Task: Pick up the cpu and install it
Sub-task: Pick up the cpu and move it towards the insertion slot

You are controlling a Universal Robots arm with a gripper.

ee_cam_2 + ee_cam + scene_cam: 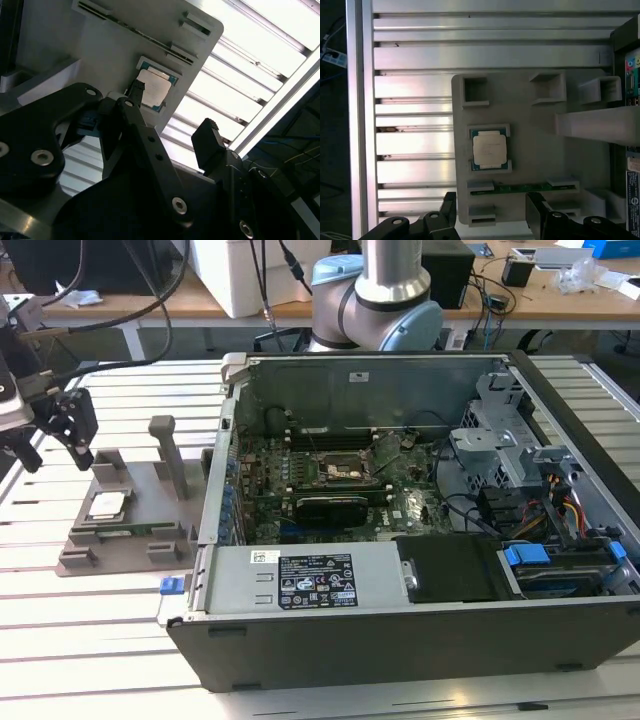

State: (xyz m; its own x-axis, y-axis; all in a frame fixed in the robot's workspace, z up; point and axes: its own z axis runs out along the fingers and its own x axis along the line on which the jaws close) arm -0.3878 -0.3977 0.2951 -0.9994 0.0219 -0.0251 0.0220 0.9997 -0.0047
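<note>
Black and empty, the gripper (55, 445) hangs at the exterior view's far left, over the slatted aluminium table (60, 610) and just off the outer edge of the grey holding tray (150, 495). Its fingers (207, 140) are spread with nothing between them, a gap that looks wide enough to straddle a small chip.

The cpu (107, 505) has not been lifted. It lies flat, metal top up, in a shallow square pocket of the tray, and raised lips at the pocket's corners keep it square, presumably so the arm finds it in the same spot each time. In the first wrist view the cpu (490, 149) sits in line with the gap between the two fingers, which suggests the tool is being aimed at it. In the second wrist view one fingertip overlaps the chip's (154, 89) edge, though the fingers are clearly apart from it and above it.

Just beside the chip, a green memory stick (125, 531) stands on edge in its own slot, its ends held by small brackets.

Further right is the computer case (400, 590), laid on its side with the panel off so the motherboard (260, 490) faces up for the arm. The processor socket (345, 468) sits near the board's middle, well apart from the tray. Whether it is empty I cannot tell for sure. Black memory slots lie just beside the socket. At the far right are the drive cage (490, 435) and a bundle of cables (560, 510).
</note>
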